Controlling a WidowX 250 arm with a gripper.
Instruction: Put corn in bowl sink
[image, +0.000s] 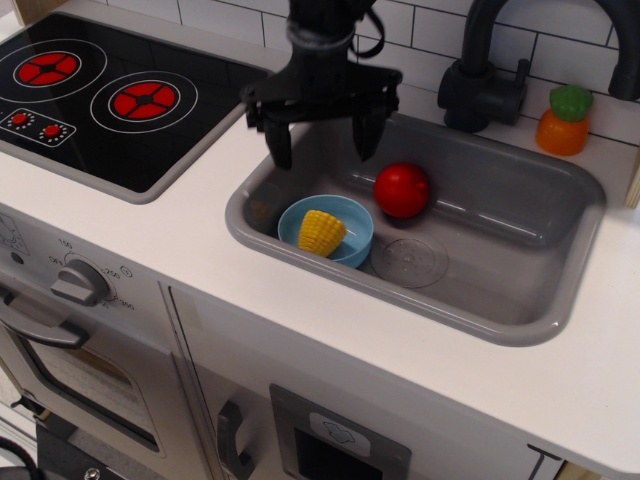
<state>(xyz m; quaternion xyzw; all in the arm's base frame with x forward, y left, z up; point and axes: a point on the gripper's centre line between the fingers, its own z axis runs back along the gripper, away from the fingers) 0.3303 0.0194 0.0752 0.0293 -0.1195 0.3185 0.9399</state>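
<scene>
Observation.image looks down at an angle on a toy kitchen counter, with the large grey plastic rectangular sink (520, 240) set into the white countertop (180, 250). At the sink's left end sits the small round light blue plastic bowl (352, 225), and the small yellow ridged plastic corn piece (321, 232) lies inside it, tipped on its side near the bowl's middle. Nothing grips the corn.

Above the sink's left rear corner hangs the black robot gripper (322, 140), its two dark fingers spread wide apart with empty space between them. One finger (281, 146) points down over the countertop edge at the sink's left rim, and the other hangs over the basin's back wall. The gripper is clear of the bowl and touches neither it nor the corn.

Just right of the bowl, a smooth red plastic ball (402, 190) rests on the sink floor, close to the bowl's rim. In front of the ball lies the round grey drain disc (410, 262), just beside the bowl's right edge. A black toy faucet (480, 80) stands behind the sink, and an orange-and-green toy vegetable (564, 120) sits on the counter at its back right. A black two-burner stovetop with red rings (100, 95) occupies the counter to the left.
</scene>
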